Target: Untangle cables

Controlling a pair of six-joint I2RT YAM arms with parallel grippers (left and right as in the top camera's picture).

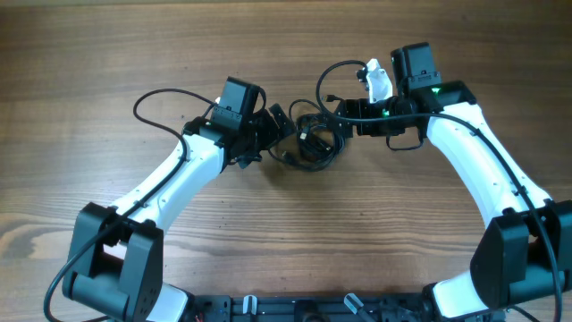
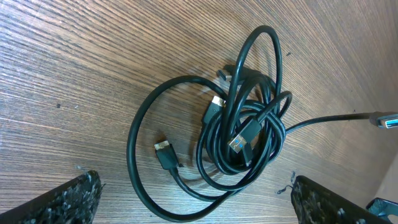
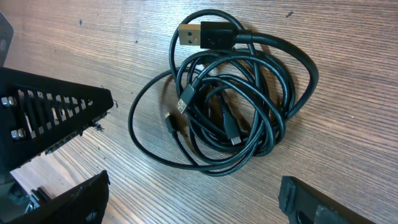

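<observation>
Centrally, cables (image 1: 313,140) between both end effectors (image 1: 282,125) (image 1: 345,109)

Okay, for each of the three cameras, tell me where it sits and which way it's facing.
Overhead: above the table, looking straight down on the cables; both arms, the left gripper and the right gripper show.
Left wrist: on the left arm, facing down past its open fingers at the cables.
Right wrist: on the right arm, facing down past its own fingers at the cables.
Shared: both wrist views frame the same cables, from opposite sides.
</observation>
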